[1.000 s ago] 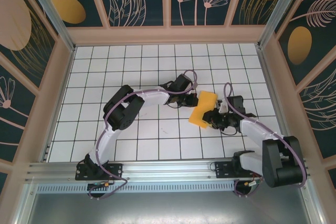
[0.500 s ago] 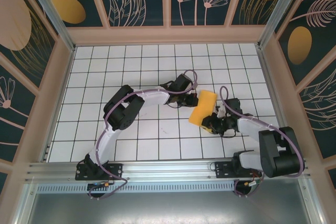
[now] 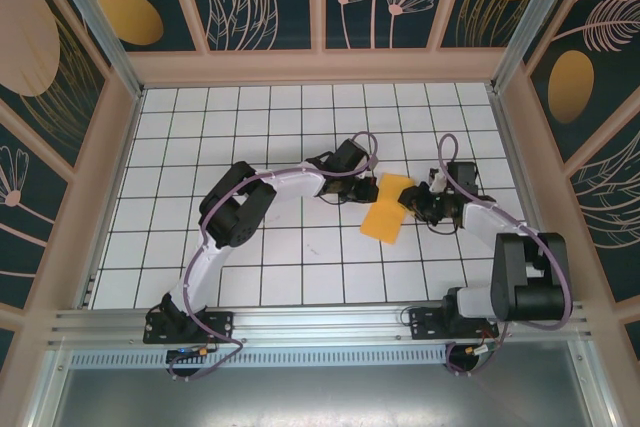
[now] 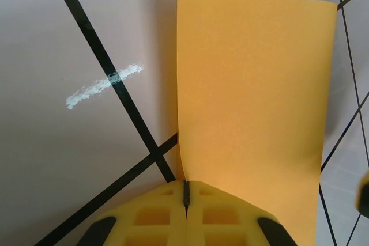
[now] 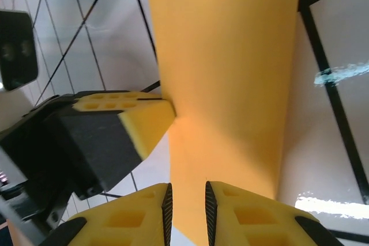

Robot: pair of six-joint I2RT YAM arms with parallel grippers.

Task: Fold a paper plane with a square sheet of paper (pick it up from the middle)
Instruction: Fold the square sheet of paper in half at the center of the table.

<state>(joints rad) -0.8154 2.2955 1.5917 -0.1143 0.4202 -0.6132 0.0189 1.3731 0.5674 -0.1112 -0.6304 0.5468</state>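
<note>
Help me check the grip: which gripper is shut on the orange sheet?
The left gripper: its fingers meet on the edge of the square sheet of paper; the right gripper's stand slightly apart.

White grid-tiled floor enclosed by dark floral-patterned walls in pale wooden frames.
</note>
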